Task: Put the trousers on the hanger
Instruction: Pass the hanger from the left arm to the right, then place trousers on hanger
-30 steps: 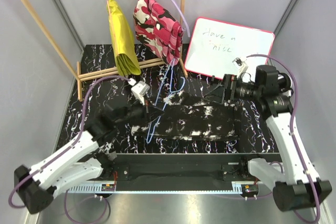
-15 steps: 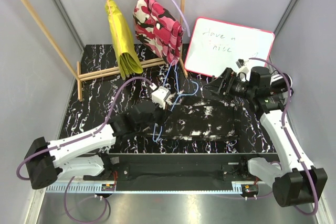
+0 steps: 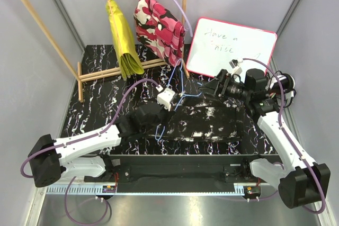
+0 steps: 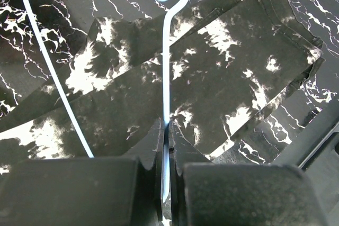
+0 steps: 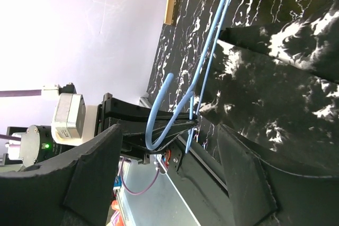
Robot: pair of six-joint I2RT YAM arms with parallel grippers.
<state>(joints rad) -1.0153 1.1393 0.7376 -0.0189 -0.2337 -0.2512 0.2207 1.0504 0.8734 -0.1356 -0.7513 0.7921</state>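
The left gripper's (image 4: 166,130) jaws are pinched shut on the hanger's (image 4: 166,78) thin blue wire, holding it tilted over the trousers (image 3: 206,123), which lie flat on the table (image 3: 95,78). The right gripper's (image 5: 170,146) jaws gape wide near the trousers' far edge. I'd have it pinch one end cleanly and feed it through the triangle, with the left holding the wire steady.

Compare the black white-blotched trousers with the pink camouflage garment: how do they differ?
Pose: the black white-blotched fabric trousers lie flat on the tabletop; the pink camouflage garment hangs draped over the large lilac hanger. State: the garment is hung, the trousers not; their thin light-blue wire hanger sits pinched in the left gripper. Both are blotchy fabric.
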